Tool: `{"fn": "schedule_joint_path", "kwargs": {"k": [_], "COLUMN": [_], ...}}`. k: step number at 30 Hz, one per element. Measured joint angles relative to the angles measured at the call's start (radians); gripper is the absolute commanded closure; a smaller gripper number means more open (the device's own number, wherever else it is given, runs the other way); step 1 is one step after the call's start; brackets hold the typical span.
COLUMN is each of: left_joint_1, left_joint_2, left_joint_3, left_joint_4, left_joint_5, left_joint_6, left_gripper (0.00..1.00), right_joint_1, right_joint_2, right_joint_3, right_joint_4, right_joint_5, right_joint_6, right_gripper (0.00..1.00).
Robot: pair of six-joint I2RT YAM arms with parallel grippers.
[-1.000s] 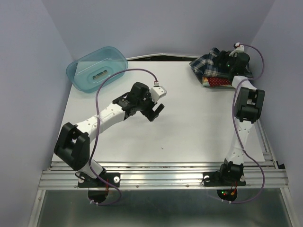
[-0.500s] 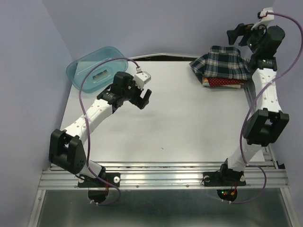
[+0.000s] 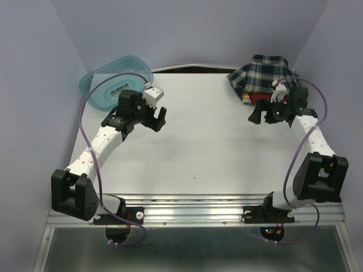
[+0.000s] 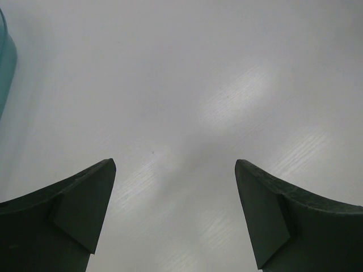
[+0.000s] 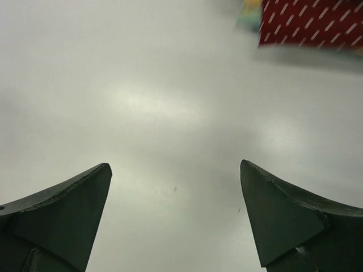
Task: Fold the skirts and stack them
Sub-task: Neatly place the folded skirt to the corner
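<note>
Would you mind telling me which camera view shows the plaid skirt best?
The top external view: the plaid skirt lies on top, largely visible. The right wrist view catches the red dotted skirt, not the plaid; the left wrist view shows no skirt.

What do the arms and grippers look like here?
The left arm and right arm share white links, black joint housings and looping purple cables. The left gripper and right gripper are black, with dark wedge-shaped fingers and a white camera block.
</note>
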Motion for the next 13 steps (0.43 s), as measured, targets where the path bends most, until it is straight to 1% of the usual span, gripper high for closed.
{"fn": "schedule_joint_path", "kwargs": {"k": [2, 6, 10, 13], "left_joint_1": [0.002, 0.001, 0.001, 0.001], "left_joint_2": [-0.043, -0.110, -0.119, -0.119], "left_joint_3": [-0.061, -0.186, -0.244, -0.246], "left_joint_4": [0.003, 0.001, -0.013, -0.021], "left_joint_5": [-0.005, -0.045, -0.077, -0.086], "left_joint_6": [0.012, 0.041, 0.064, 0.074], "left_gripper": [0.01, 0.01, 0.01, 0.01], "right_joint_1": [0.032, 0.114, 0.131, 0.131], "right_joint_2": [-0.002, -0.051, -0.131, -0.165], "right_joint_3": [-0.106, -0.236, -0.288, -0.303], "right_joint_4": [-0.055, -0.117, -0.132, -0.132], "right_joint_5": [0.014, 0.050, 0.081, 0.095], "right_joint_6": [-0.034, -0.086, -0.126, -0.140], "right_gripper": [0.00, 0.00, 0.00, 0.00]}}
